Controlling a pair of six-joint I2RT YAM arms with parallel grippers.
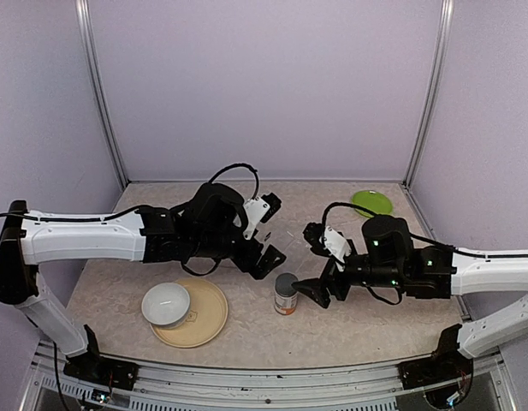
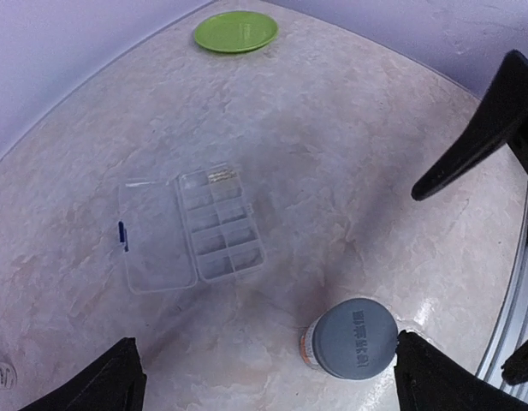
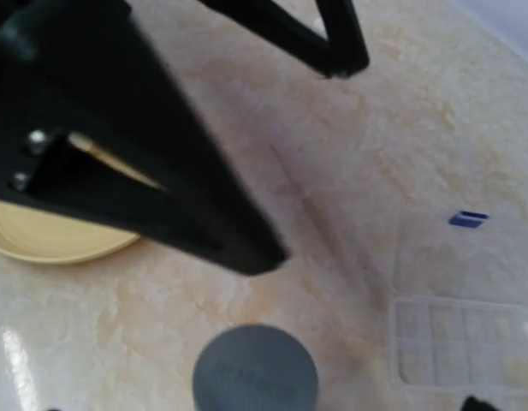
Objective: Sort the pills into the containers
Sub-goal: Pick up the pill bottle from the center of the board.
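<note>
Left hand (image 2: pixel 265 364): mine, open, jaws wide apart with nothing between them, above the counter (image 2: pixel 349 171).
Right hand (image 1: pixel 313 265): mine, open and holding nothing. One finger is just beside the bottle; I cannot tell if it touches.
Pill box (image 2: pixel 191 233): left of centre in the left wrist view, flat on the counter, clear lid folded open to its left.
Pills (image 2: pixel 219 176): small pale cluster in the box's uppermost compartments; count unreadable.
Bottle (image 2: pixel 358 338): grey cap, upright, lower right of frame, apart from the box.
Green plate (image 2: pixel 236 32): top of frame, well apart from the box.
Bowl (image 1: pixel 166 304): white, on the tan plate (image 1: pixel 210 321), lower left of the overhead view.
</note>
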